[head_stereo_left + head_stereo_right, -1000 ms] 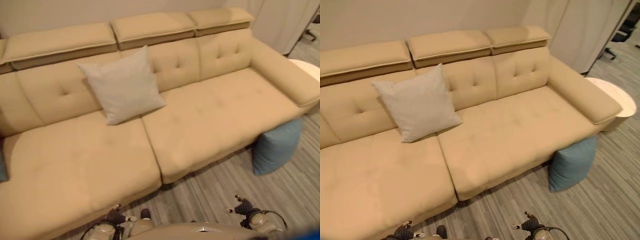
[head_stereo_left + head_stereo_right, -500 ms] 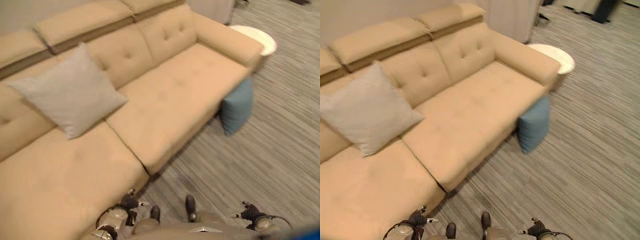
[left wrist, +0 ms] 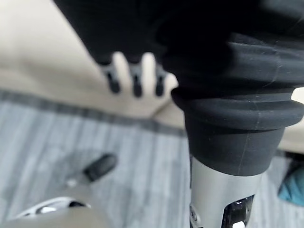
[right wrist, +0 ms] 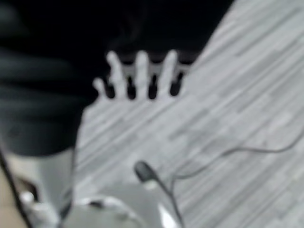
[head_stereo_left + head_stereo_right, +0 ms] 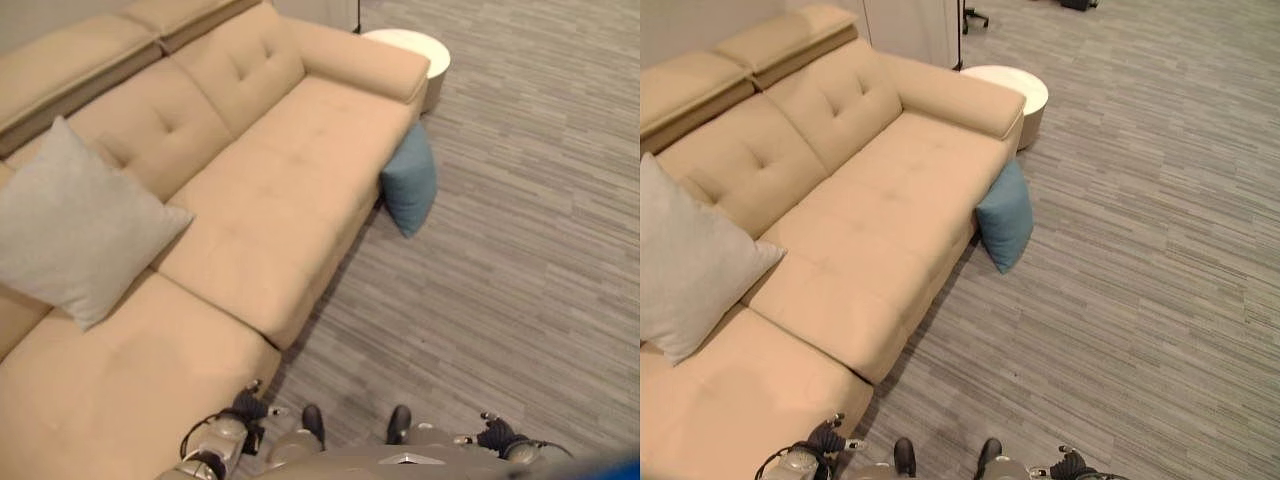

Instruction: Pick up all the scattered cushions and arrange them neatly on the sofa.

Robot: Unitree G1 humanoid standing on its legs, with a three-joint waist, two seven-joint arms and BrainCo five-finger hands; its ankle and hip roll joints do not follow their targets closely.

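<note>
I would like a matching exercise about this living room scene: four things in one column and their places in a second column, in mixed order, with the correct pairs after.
Things:
1. blue cushion
2. grey cushion
3. round white side table
4. left hand

Places:
A. leaning against the sofa backrest, on the seat
B. on the floor, leaning against the sofa front below the armrest
C. beside the sofa's armrest end
D. low, near the sofa's front edge, holding nothing

Pairs: 1-B, 2-A, 3-C, 4-D
</note>
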